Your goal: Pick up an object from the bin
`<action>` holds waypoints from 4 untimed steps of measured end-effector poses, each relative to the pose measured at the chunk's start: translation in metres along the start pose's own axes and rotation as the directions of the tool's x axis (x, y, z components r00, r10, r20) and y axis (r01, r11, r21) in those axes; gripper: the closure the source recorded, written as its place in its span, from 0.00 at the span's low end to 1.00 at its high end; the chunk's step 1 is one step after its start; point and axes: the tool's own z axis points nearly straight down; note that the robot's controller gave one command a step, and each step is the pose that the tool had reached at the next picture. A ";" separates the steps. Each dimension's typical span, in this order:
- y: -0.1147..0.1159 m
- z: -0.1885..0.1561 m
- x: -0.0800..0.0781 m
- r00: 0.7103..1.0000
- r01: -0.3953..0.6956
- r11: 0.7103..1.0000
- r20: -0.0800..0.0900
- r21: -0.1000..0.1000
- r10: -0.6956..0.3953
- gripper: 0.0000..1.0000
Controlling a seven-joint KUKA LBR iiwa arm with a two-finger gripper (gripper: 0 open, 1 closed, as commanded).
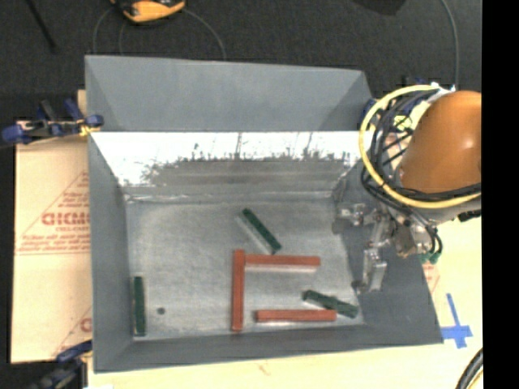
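Short dark green flat stick (330, 302), lower right of the grey metal bin (227, 128), tool (371, 280) just right of it.
We log the tool by the bin's right wall; we cannot tell whether it is open or closed. The stick lies tilted beside the right end of a horizontal red bar (294, 316). Left of it: second red bar (280, 260), upright red bar (238, 290), diagonal green stick (261, 229), far-left green stick (139, 305).

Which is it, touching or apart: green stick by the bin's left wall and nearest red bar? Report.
Apart. The camera view shows bare bin floor between the red bar and the green stick.
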 end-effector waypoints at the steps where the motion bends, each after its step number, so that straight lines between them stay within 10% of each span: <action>1: 0.000 0.000 0.000 1.000 0.000 1.000 0.000 0.000 0.000 0.00; 4: 0.023 0.169 -0.012 0.991 -0.131 0.991 0.005 0.000 0.131 0.00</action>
